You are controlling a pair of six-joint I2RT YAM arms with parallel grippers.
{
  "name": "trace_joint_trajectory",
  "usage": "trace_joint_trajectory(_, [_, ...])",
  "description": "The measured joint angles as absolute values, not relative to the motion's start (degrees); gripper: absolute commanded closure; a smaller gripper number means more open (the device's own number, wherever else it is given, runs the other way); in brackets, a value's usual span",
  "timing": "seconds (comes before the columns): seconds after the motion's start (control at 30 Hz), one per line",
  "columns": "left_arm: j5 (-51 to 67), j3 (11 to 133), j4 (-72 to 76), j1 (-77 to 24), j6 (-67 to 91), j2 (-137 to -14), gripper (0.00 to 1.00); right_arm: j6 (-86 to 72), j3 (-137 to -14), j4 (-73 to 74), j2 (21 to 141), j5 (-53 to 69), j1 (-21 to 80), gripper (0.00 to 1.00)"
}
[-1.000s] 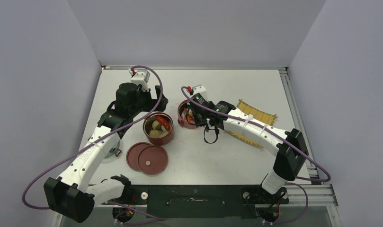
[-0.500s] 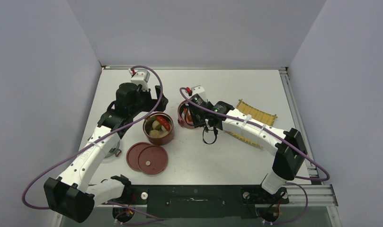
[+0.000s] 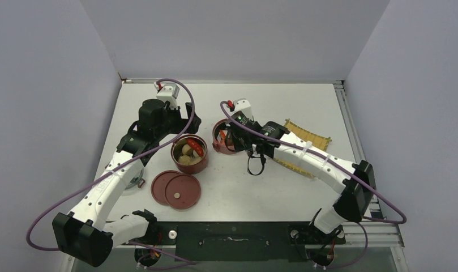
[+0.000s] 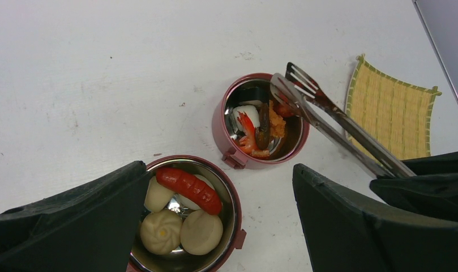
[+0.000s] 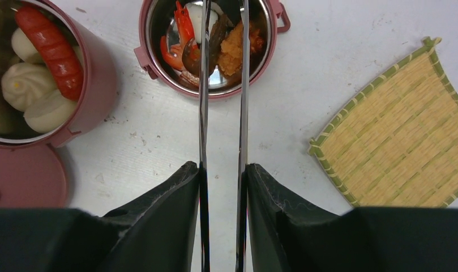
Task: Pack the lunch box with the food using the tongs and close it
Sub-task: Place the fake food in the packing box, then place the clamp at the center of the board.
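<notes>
Right claw [image 5: 222, 170], black fingers clamped on the slim silver tongs [image 5: 242, 85], holds their slotted tips over the smaller dark-red bowl [image 4: 218, 122] of the lunch box at mid-counter. Its shiny steel inside carries shrimp [image 4: 246, 127] and orange bits. The white arm stretches diagonally from the near right corner. Just beside it, toward the left edge, the second bowl [image 3: 199, 165] holds pale round buns [image 4: 201, 231] and a glossy red sausage [image 4: 188, 188]. The left claw [image 4: 219, 170] hangs above this bowl, jaws wide apart. Two flat round lids [image 3: 175, 190] overlap nearer the near edge of the white counter [image 3: 272, 192]. A yellow woven mat [image 5: 396, 147] lies toward the right edge.
</notes>
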State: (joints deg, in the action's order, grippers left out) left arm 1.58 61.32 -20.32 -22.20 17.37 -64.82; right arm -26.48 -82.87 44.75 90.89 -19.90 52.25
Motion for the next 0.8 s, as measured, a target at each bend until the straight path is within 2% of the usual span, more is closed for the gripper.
trace_joint_trajectory(0.3, [1.8,61.3,-20.3,-22.2,17.4,-64.8,0.02,-33.1,-77.7,46.3,79.3,-27.0,52.2,0.66])
trace_joint_trajectory(0.5, [1.8,61.3,-20.3,-22.2,17.4,-64.8,0.02,-36.8,-71.3,45.8,79.6,-28.7,49.7,0.66])
trace_joint_trajectory(0.8, [1.8,61.3,-20.3,-22.2,17.4,-64.8,0.02,-37.8,-62.0,39.1,80.6,-23.0,45.4,0.66])
